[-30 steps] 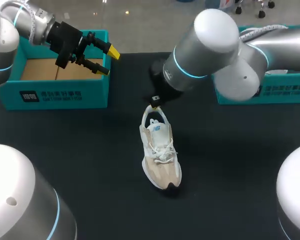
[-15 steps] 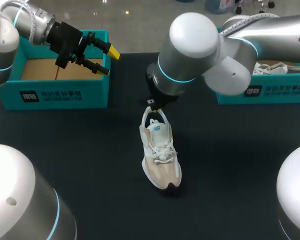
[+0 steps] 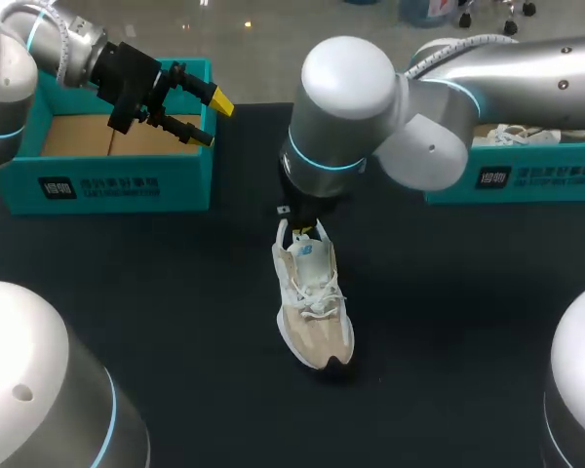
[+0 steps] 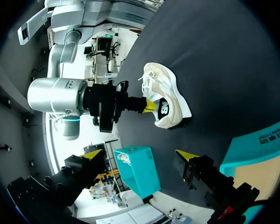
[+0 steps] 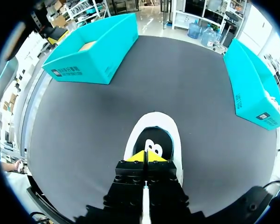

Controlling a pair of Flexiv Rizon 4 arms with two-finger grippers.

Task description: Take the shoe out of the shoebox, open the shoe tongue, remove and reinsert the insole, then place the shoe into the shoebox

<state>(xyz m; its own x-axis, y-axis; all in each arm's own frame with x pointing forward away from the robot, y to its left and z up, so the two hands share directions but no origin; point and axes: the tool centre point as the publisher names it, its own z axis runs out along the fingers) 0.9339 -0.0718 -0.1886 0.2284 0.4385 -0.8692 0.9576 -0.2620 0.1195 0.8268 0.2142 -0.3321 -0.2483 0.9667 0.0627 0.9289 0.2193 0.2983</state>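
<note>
shoe (image 3: 312, 302) is found upright on its sole mid-table (image 3: 448, 322), outside the left shoebox (image 3: 107, 185). right gripper (image 5: 145, 156) is seen with tips pressed together at the heel collar; a pinch on it cannot be confirmed. left gripper (image 3: 210, 119) is held wide open, empty, over that box. for the tongue step, the heel is best steadied and the tongue lifted gently clear of the laces.

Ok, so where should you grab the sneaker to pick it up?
By the heel rim, coming down from above at the back end. The sneaker stands upright on its sole with the opening facing up, so one finger could probably slip inside and one outside that thin rim.
</note>
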